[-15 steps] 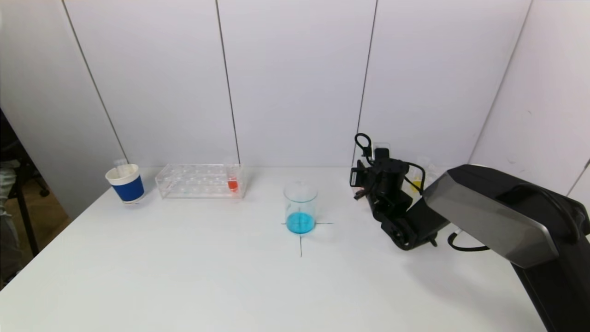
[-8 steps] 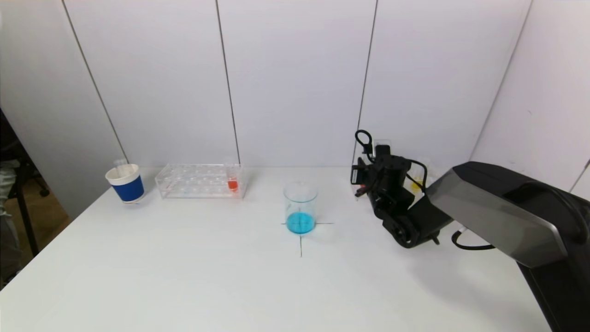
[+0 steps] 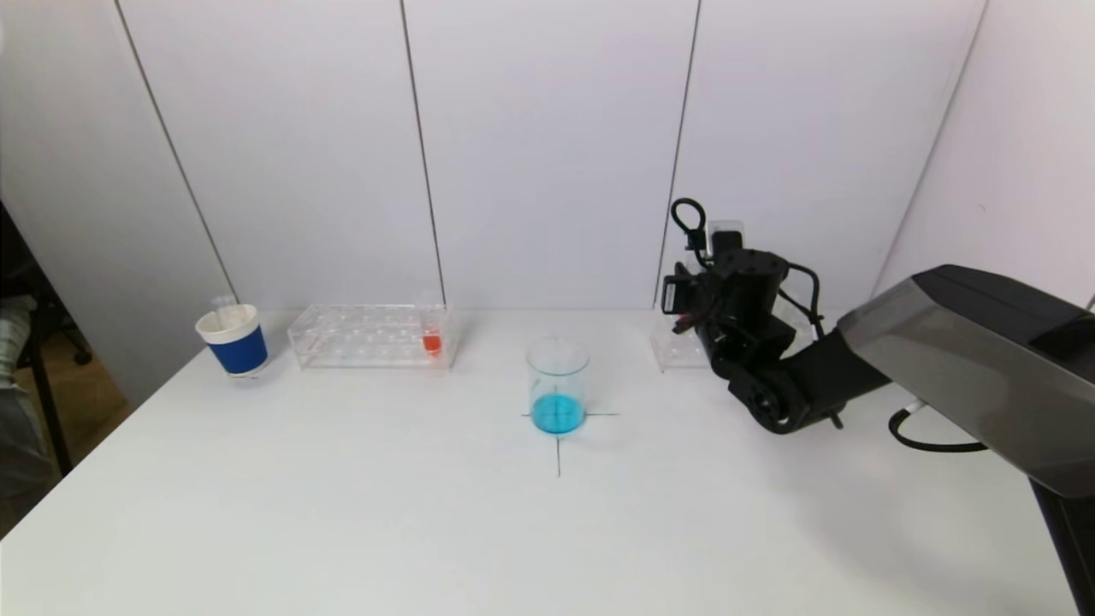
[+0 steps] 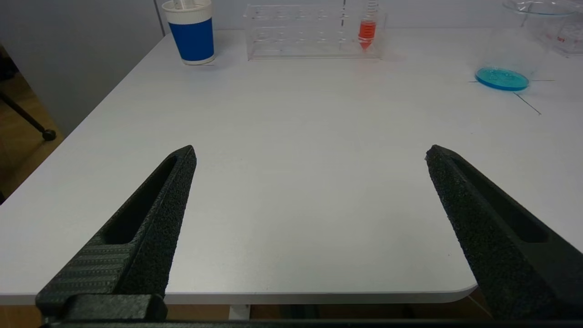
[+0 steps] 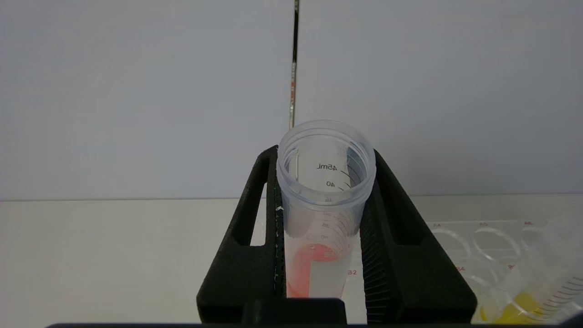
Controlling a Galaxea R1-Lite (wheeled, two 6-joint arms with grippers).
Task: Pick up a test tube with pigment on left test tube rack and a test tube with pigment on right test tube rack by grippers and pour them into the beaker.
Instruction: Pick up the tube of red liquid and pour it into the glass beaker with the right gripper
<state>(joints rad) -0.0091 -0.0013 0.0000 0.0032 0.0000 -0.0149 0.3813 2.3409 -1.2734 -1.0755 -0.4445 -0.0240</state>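
Observation:
My right gripper [image 3: 721, 257] [image 5: 324, 157] is shut on a clear graduated test tube [image 5: 325, 191] with red pigment in its lower part. It holds the tube upright above the right test tube rack [image 3: 680, 352] [image 5: 478, 239], and the tube's open mouth [image 3: 725, 229] shows above the wrist. The beaker [image 3: 558, 385] [image 4: 503, 77], with blue liquid in it, stands on a cross mark at mid-table. A tube of red pigment [image 3: 432, 339] [image 4: 367, 32] stands at one end of the left test tube rack [image 3: 368, 335] [image 4: 309, 32]. My left gripper [image 4: 309, 152] hangs open and empty over the table's near edge.
A blue and white paper cup [image 3: 233, 340] [image 4: 193, 32] stands left of the left rack. A tube with yellow pigment [image 5: 524, 305] sits in the right rack. White wall panels close off the back of the table.
My right arm has risen, lifting the red-pigment tube up out of the right rack. The left gripper, beaker and left rack have not moved.

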